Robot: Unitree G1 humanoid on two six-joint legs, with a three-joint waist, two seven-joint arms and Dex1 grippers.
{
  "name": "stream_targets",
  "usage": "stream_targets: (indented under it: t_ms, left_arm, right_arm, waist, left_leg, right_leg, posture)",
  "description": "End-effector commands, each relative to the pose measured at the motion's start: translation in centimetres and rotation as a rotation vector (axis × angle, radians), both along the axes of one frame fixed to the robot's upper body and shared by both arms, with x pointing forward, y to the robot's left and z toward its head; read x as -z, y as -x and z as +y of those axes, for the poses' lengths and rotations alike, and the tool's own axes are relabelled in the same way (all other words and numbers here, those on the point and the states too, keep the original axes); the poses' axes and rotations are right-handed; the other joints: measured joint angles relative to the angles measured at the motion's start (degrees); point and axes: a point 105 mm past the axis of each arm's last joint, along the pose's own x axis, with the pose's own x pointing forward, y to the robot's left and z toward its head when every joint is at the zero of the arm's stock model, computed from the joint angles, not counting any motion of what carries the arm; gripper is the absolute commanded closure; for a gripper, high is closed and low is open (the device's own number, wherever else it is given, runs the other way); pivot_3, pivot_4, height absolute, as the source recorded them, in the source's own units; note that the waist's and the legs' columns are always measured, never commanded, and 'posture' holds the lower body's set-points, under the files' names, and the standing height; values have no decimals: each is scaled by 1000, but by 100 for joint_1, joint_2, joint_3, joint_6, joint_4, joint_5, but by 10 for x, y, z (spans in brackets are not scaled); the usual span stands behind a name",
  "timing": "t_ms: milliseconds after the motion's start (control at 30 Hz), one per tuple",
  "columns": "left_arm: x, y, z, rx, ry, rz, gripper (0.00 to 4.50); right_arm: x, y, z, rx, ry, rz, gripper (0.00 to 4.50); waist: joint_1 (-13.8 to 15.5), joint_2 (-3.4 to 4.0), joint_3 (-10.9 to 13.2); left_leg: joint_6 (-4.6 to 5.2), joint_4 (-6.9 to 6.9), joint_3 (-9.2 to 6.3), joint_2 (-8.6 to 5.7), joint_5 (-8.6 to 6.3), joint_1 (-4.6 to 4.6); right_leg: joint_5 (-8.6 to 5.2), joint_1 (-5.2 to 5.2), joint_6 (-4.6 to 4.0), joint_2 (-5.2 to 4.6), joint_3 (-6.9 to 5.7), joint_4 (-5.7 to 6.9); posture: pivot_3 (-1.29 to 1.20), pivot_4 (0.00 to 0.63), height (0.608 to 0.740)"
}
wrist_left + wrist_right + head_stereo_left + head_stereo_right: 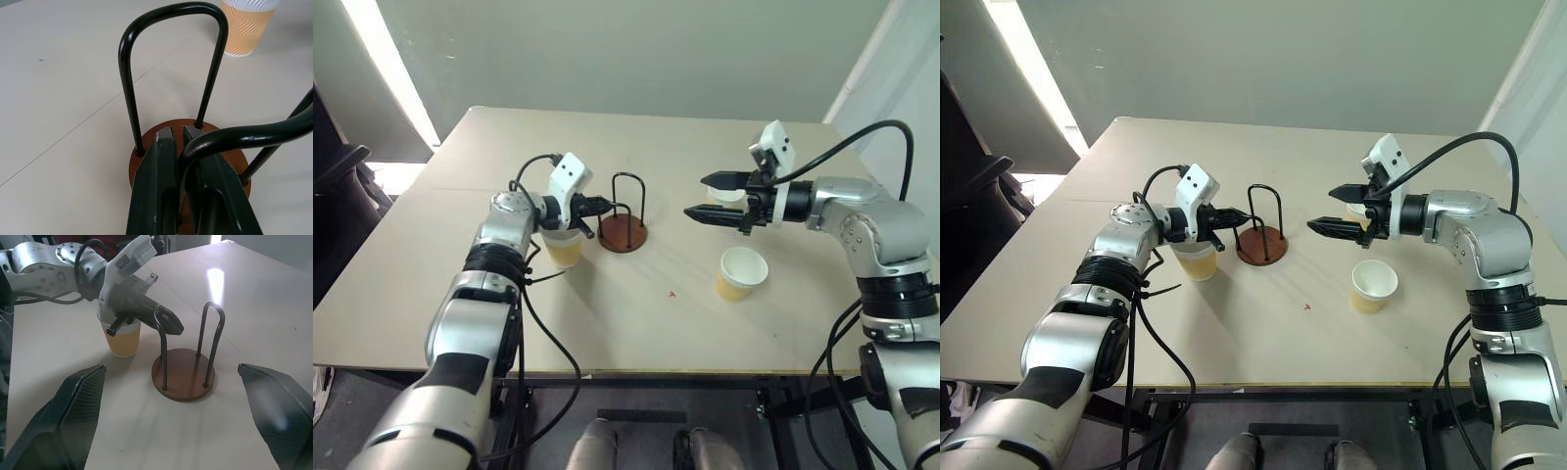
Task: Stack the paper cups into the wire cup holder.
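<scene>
Left gripper clamped on a loop of the wire cup holder, which sits near the table's middle and holds no cup.

One paper cup at nine o'clock of the holder is half hidden under the left wrist; its inside cannot be made out. A second cup stands at four o'clock, white and bare inside. The third is mostly hidden behind the right gripper, which hovers at three o'clock, jaws spread wide, holding nothing.

Three upright paper cups flank wire cup holder.
</scene>
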Motion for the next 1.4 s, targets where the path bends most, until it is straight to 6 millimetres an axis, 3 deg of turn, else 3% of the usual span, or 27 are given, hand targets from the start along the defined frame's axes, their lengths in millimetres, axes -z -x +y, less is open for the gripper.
stream_targets:
  t_ms: [33, 300, 467, 567, 667, 933, 1167, 1400]
  left_arm:
    - [-24, -2, -4, 12, 43, -67, 4434]
    - [-49, 5, -24, 112, 104, -109, 4434]
    - [-57, 24, -39, 264, 78, -108, 4434]
    - [-59, 36, -43, 336, 28, -106, 4434]
    - [-58, 40, -44, 357, 17, -91, 4434]
    - [-32, 67, -47, 506, -66, 4, 4434]
    - [-30, 68, -56, 529, -63, -4, 4434]
    - [-28, 73, -77, 608, -75, -5, 4434]
  right_arm:
    - [-16, 4, -2, -11, -29, -52, 0]
    - [-17, 4, -5, -9, -17, -55, 0]
    - [-16, 12, -13, -31, 31, -45, 0]
    - [-18, 14, -28, -18, 79, -49, 0]
    - [-20, 15, -34, -15, 95, -46, 0]
    - [-18, 35, -49, -54, 178, -13, 0]
    - [-12, 49, -63, -55, 241, 24, 0]
    - [-4, 55, -63, -58, 264, 35, 0]
  waist:
    - [0, 0, 0]
    - [5, 0, 0]
    - [11, 1, 0]
    - [23, 0, 0]
    - [25, 0, 0]
    - [24, 0, 0]
    - [46, 0, 0]
    - [47, 0, 0]
  left_leg:
    - [1, 3, 0, 0, -1, -1]
    - [13, 20, 0, 0, -8, -14]
    - [24, 53, 4, -1, -15, -32]
    - [29, 58, 6, -2, -19, -42]
    - [35, 60, 23, -2, -22, -40]
    - [37, 62, 21, 6, -23, -39]
    - [43, 67, 25, 3, -23, -40]
    - [50, 72, 28, 1, -23, -40]
  right_leg:
    - [0, 0, 0, 0, 0, 0]
    - [2, 0, 3, 0, 2, -2]
    - [2, -1, 9, 2, 3, -3]
    - [5, -2, 17, 1, 4, -11]
    - [6, -1, 32, 0, 12, -11]
    - [6, -2, 49, -1, 14, -8]
    - [11, 3, 63, -7, 21, -8]
    - [15, 7, 84, -7, 24, -12]
  posture:
    - [0, 150, 740]
    - [0, 150, 740]
    - [0, 150, 740]
    - [0, 150, 740]
    - [0, 150, 740]
    - [0, 150, 740]
    - [0, 150, 740]
    - [0, 150, 740]
